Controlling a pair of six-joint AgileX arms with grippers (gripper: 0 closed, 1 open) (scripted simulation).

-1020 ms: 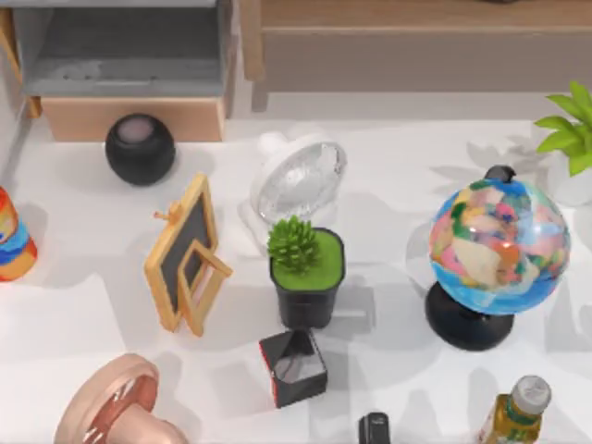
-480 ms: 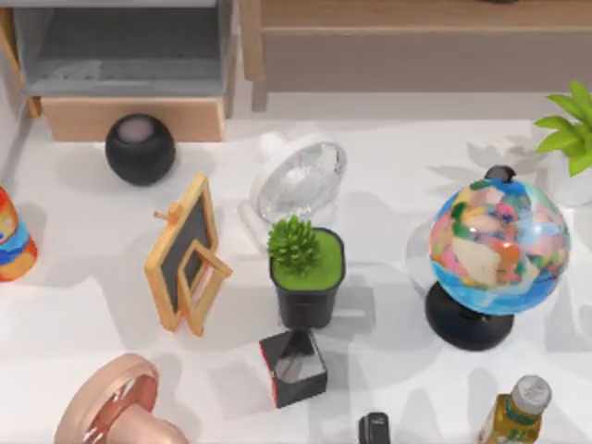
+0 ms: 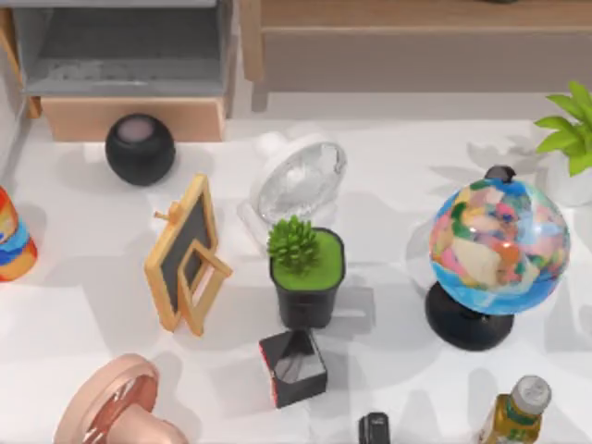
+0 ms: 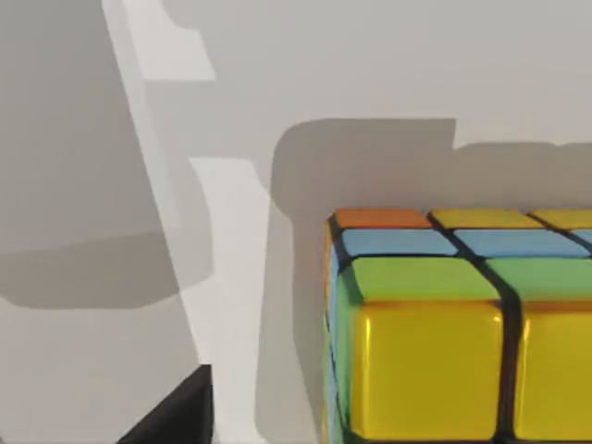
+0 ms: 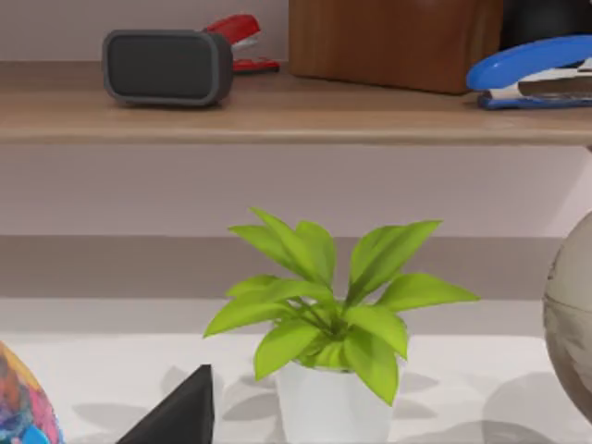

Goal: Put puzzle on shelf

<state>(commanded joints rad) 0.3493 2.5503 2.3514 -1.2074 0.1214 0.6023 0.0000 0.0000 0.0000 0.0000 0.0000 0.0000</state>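
One puzzle [image 4: 444,342], seen close from the left wrist, resting on the white table [image 4: 388,74]. One shelf [image 5: 277,116] at the back, carrying one grey speaker [image 5: 166,67] and one blue stapler [image 5: 532,79]. One black pot [image 3: 308,287] holding a succulent. Cannot tell jaw state.

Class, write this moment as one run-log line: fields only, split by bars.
task: puzzle to shelf | puzzle: on table, close under left wrist camera | shelf: holds speaker, stapler | step: puzzle not lifted yet
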